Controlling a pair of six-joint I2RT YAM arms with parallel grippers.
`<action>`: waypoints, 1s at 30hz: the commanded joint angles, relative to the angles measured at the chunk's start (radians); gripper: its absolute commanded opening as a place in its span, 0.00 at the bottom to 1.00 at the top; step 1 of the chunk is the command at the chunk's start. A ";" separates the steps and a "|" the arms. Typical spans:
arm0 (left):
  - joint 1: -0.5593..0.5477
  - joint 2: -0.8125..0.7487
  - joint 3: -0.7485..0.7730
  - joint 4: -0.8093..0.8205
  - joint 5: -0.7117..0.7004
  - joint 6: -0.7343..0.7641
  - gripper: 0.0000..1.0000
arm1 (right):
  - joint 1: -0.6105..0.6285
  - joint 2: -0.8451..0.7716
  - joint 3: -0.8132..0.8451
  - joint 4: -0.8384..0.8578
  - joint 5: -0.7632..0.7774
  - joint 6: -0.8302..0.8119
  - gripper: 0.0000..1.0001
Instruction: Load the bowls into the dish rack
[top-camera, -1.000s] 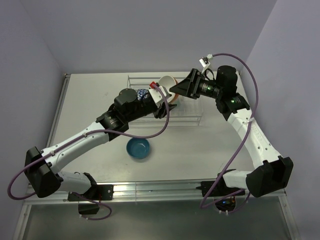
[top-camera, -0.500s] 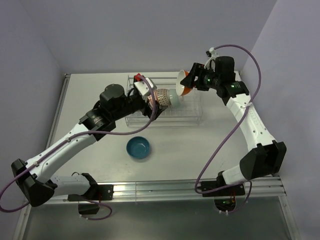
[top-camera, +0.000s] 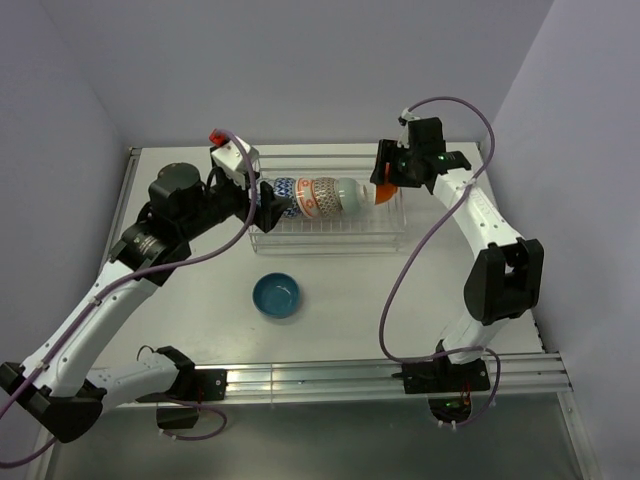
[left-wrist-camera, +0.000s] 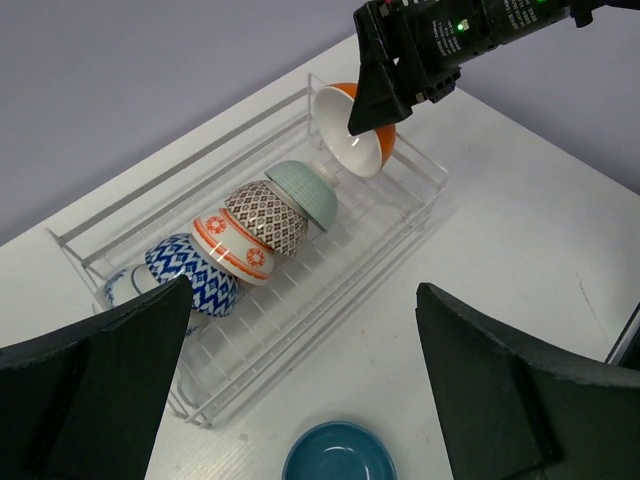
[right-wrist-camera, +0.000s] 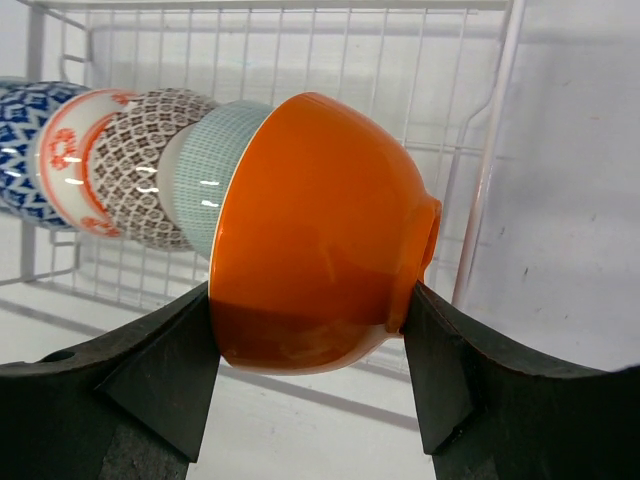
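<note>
The clear dish rack (top-camera: 372, 236) lies at the table's back. In it stand on edge, in a row, a blue-and-white bowl (left-wrist-camera: 190, 275), an orange-red patterned bowl (left-wrist-camera: 232, 245), a grey-brown patterned bowl (left-wrist-camera: 268, 218) and a pale green-white bowl (left-wrist-camera: 305, 192). A pale bowl with blue marks (left-wrist-camera: 118, 288) leans at the row's left end. My right gripper (right-wrist-camera: 312, 340) is shut on a plain orange bowl (right-wrist-camera: 320, 230) with a white inside. It holds the bowl tilted over the rack's right end (top-camera: 380, 190), beside the pale green-white bowl. My left gripper (left-wrist-camera: 300, 400) is open and empty, near the rack's left end (top-camera: 262, 205).
A teal bowl (top-camera: 277, 295) sits upright on the table in front of the rack, and also shows below my left fingers (left-wrist-camera: 340, 455). The table's raised rails run along the left and near edges. Purple cables loop from both arms.
My left gripper let go of the orange bowl and drew back to the left. My right gripper carried the orange bowl down to the rack's right end.
</note>
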 joint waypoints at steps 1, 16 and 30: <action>0.019 -0.036 -0.021 -0.009 -0.015 -0.040 1.00 | 0.002 0.034 0.088 0.021 0.046 -0.043 0.00; 0.039 -0.062 -0.057 -0.017 0.022 -0.040 1.00 | 0.049 0.163 0.143 -0.006 0.123 -0.095 0.00; 0.042 -0.065 -0.076 -0.012 0.031 -0.037 0.99 | 0.058 0.238 0.194 -0.055 0.091 -0.086 0.12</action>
